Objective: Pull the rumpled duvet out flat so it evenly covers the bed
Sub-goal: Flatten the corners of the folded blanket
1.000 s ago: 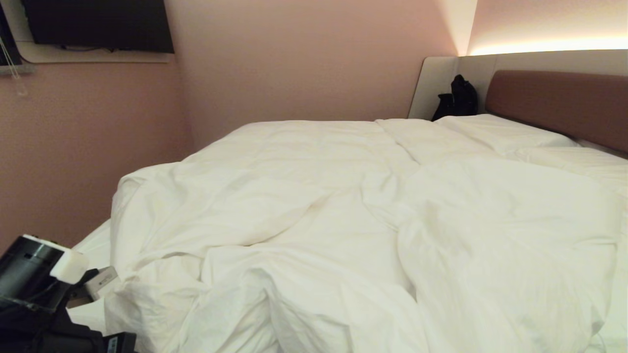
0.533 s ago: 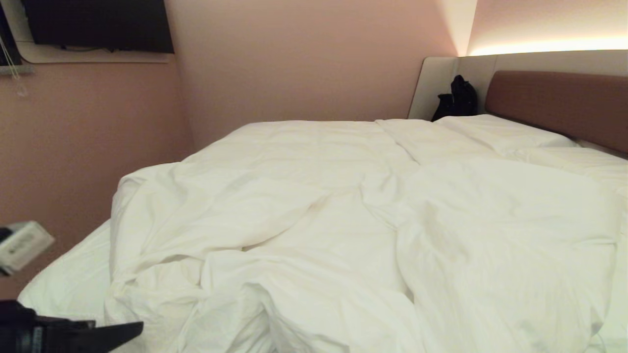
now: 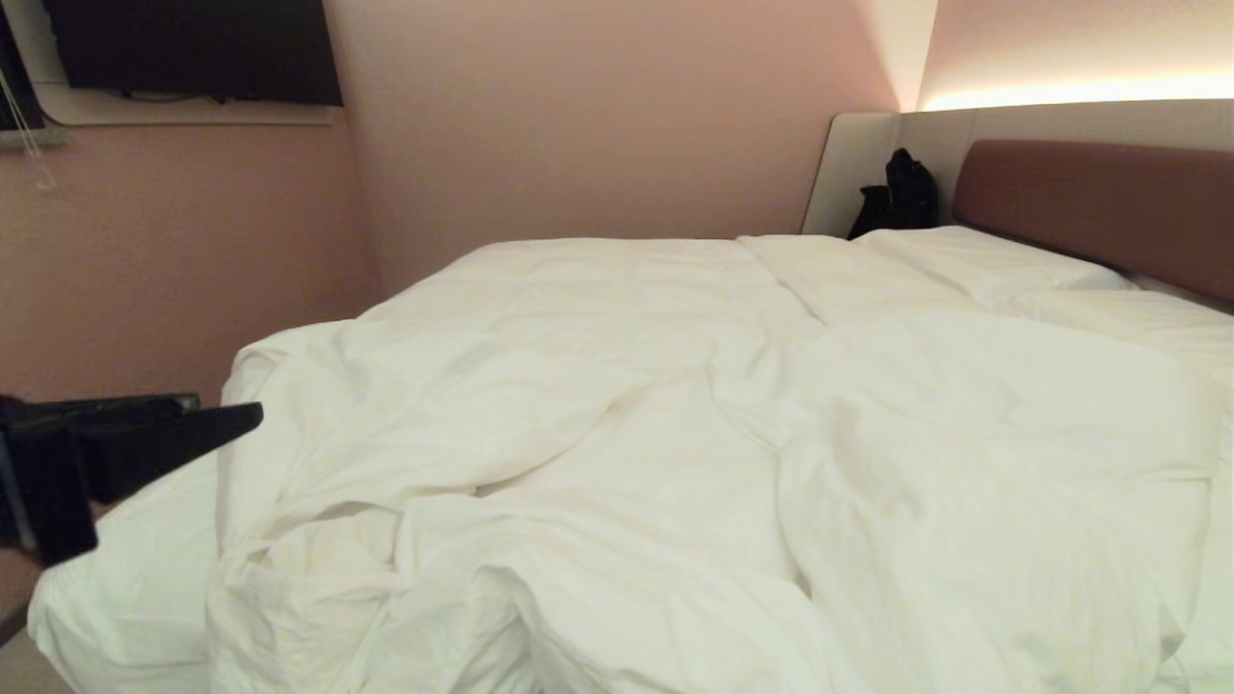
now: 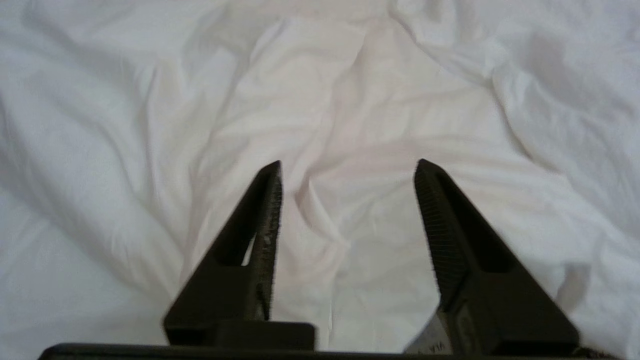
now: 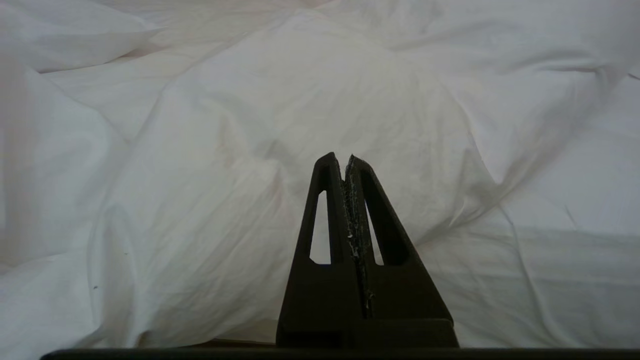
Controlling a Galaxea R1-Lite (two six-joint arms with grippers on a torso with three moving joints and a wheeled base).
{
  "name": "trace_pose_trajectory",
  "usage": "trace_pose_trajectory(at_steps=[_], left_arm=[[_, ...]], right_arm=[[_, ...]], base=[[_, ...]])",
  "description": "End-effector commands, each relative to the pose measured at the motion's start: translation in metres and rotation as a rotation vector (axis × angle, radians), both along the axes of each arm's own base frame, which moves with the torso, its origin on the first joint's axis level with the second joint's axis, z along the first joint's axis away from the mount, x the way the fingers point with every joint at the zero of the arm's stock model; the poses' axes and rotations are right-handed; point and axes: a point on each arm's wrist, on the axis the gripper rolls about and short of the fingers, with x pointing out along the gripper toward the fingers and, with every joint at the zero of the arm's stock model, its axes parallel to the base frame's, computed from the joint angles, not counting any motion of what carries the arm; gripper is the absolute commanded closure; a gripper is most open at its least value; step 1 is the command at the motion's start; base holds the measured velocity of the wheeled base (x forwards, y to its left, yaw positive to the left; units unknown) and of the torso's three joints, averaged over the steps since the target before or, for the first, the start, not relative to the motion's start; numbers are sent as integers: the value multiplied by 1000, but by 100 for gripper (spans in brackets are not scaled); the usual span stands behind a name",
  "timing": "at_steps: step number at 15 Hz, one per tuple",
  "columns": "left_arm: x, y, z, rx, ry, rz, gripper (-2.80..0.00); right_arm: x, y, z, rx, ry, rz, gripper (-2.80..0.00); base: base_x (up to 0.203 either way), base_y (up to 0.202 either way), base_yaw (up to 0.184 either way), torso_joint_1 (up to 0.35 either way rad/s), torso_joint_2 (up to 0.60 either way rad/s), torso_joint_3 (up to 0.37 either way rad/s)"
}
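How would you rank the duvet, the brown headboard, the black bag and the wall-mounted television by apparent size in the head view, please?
1. duvet, by far the largest.
2. and 3. television and headboard: they look alike, and both are cut off by the picture's edge, so unranked.
4. black bag, smallest.

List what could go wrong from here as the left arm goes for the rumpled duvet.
1. The left gripper hangs with open jaws over the thick, puffy white duvet, gripping nothing; closing there may pinch only a thin crease that slips out.
2. The thin white mattress sheet lies bare at the bed's near left corner, beside the duvet's bunched edge; a low grasp might catch it too.
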Motion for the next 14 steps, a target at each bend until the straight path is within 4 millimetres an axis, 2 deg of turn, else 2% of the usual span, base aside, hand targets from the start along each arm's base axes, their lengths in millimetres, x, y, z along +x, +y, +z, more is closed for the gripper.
trace_pose_trajectory(at_steps=[1,4,7,10,12,14], left_arm=[[49,-13,2,15,45,-4,0],[99,-27,4,46,35,-16,0],[168,-45,-8,65,45,-20,0],[226,-64,-23,92,31,-39,0],[259,-78,-33,118,16,-57,0],[280,-86,-40,159,12,-74,0]], right_arm=[[0,0,0,0,0,1,0],[0,0,0,1,0,1,0],[0,0,0,0,0,1,0],[0,0,0,0,0,1,0],[0,0,0,0,0,1,0],[0,0,0,0,0,0,0]], base=[[0,0,0,0,0,0],[0,0,0,0,0,0],[0,0,0,0,0,0],[0,0,0,0,0,0],[0,0,0,0,0,0],[0,0,0,0,0,0]])
